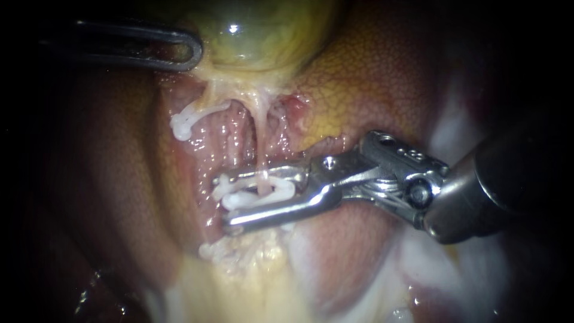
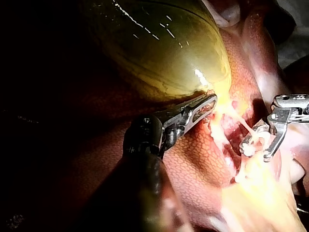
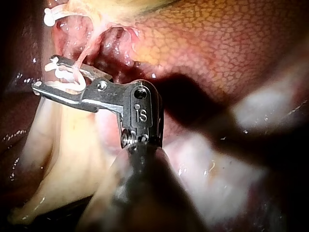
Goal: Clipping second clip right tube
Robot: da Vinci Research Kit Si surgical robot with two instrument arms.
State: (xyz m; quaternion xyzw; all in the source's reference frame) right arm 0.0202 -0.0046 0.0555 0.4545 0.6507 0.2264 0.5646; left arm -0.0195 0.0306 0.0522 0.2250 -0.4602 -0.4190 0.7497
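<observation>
The right tube runs down from the greenish gallbladder as a thin pale strand. My right instrument reaches in from the right, its two metal jaws standing on either side of this tube. A white clip sits between them, touched by both and wrapped around the tube. The right wrist view shows the same grip. My left instrument is at the upper left, its looped jaws shut on the gallbladder's lower edge.
The left tube carries a white clip of its own. Mottled liver lies to the right and behind. Pale fatty tissue spreads below the jaws, with another small white piece at its edge.
</observation>
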